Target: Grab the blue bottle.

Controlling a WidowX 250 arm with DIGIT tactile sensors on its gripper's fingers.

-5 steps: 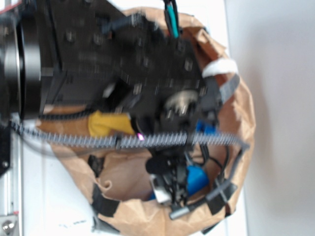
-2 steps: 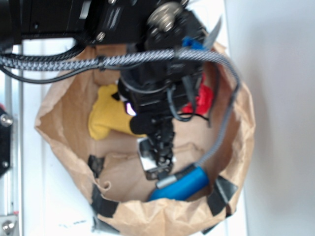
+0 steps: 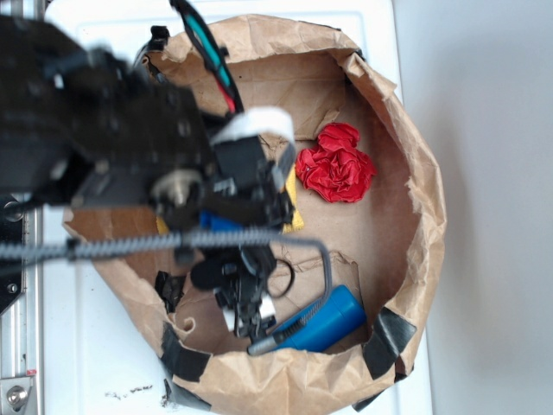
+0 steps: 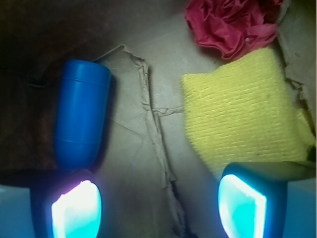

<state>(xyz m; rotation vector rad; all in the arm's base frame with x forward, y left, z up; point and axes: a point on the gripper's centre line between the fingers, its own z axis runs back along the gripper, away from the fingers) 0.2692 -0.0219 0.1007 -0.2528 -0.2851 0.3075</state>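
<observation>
Brown paper bag (image 3: 415, 216) on white surface, blue bottle (image 4: 79, 116) lying inside, fingers (image 4: 242, 203) apparently spread, grasping nothing

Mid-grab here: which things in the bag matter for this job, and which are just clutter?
Job:
- blue bottle, lying on its side on the paper
- gripper, open, bottle near one finger, not yet gripped

Clutter:
- yellow cloth
- red cloth
- paper bag holding it all

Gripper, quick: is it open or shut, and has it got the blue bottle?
Gripper: open and empty. The blue bottle lies just ahead of one finger, not between the two.
</observation>
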